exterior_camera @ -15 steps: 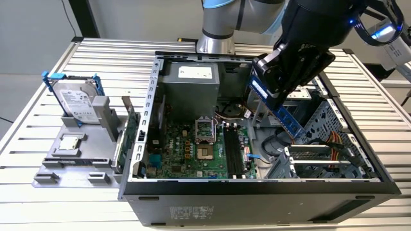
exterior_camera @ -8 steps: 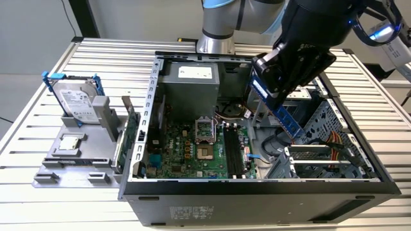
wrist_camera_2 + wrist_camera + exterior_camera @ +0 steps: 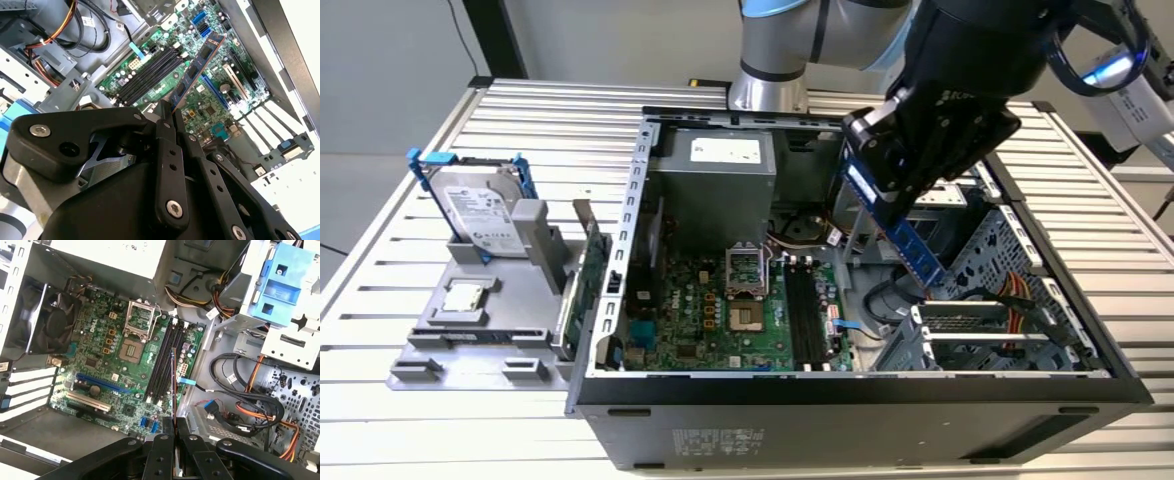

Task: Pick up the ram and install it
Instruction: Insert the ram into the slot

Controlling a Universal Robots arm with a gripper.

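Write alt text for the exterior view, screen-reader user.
A robot arm's gripper holds the ram, a narrow blue stick, tilted above an open computer case, over the motherboard and its black memory slots. On the exterior view's left, a grey stand carries a hard drive.

I work in what looks like a robotics lab or test workshop. My bench is a ribbed aluminium table [image 3: 400,420]. On it sits an open computer case [image 3: 854,420] with its motherboard [image 3: 720,310] bare. To the exterior view's left of the case, a grey fixture [image 3: 467,345] holds a hard drive [image 3: 478,210] upright in a blue bracket.
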